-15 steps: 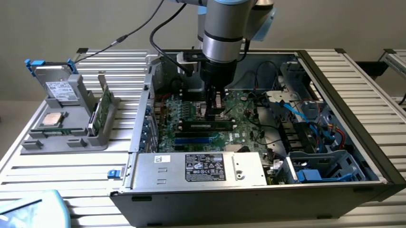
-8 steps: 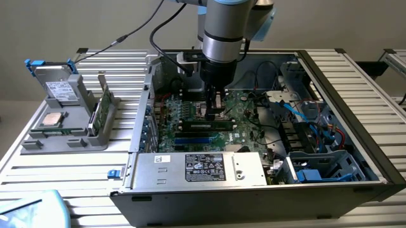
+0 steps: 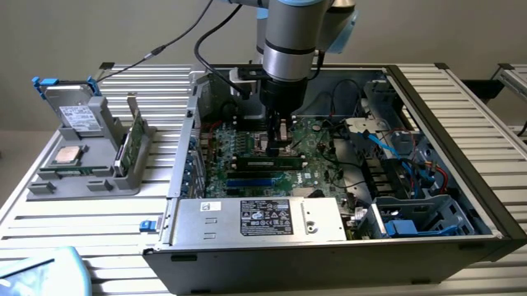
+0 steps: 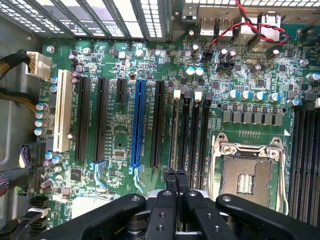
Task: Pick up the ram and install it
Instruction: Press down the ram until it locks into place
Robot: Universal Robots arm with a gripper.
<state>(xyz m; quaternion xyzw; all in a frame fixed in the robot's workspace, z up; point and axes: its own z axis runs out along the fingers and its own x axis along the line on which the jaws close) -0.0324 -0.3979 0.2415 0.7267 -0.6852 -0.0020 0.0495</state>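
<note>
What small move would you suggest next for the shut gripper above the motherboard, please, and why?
Probably a short, straight push down on the ram. The gripper is shut and holds nothing, its tips together just over the stick, which appears to stand upright in a slot of the motherboard. I cannot tell whether the stick is fully seated, so gentle downward pressure seems sensible.

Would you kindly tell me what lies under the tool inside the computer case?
The shut tool hangs over the green motherboard, its fingertips above the ends of the black memory slots beside the processor socket. The spot right beneath the fingertips is covered.
</note>
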